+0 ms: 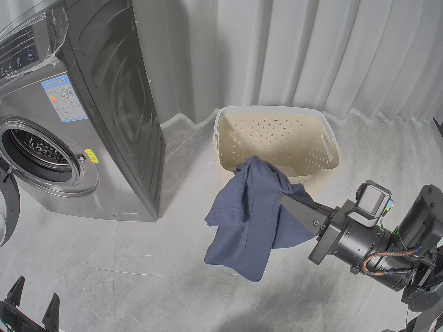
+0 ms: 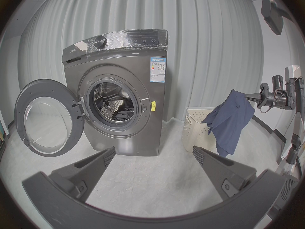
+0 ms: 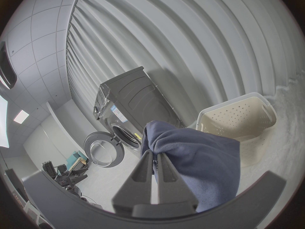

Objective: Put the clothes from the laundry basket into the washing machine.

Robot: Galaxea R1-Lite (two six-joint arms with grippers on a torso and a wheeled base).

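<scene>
Pinching with the right gripper (image 1: 282, 198), fingers pressed together on a bunched fold of the blue garment (image 1: 249, 222). Rest of the cloth hanging loose below the tips, lifted clear of the floor (image 1: 138, 263), over and in front of the near rim of the laundry basket (image 1: 277, 139). Closer in and lower, on the robot's left: left gripper (image 2: 153, 150), fingers spread wide, holding nothing, facing the front of the machine.

Beyond the hanging cloth, the cream basket itself: upright on the floor, close against the curtain (image 1: 300, 38). No further clothing to be seen in the part of its inside that shows.

Off to the left and a little farther: washing machine (image 1: 115, 93), door (image 2: 47, 118) swung fully open to one side, drum mouth (image 2: 112, 102) unobstructed. Something dark lying inside the drum.

Judging by this: the carrying step, about midway, with the garment out of the basket but not yet in the drum, and well apart from the opening. Next move probably calls for swinging the load across to the left and lowering it to the height of the drum mouth. Then pushing in far enough for the trailing hem to pass the door seal before letting go. Worth watching for the long loose tail dragging on the floor or catching on the edge of the opening.
</scene>
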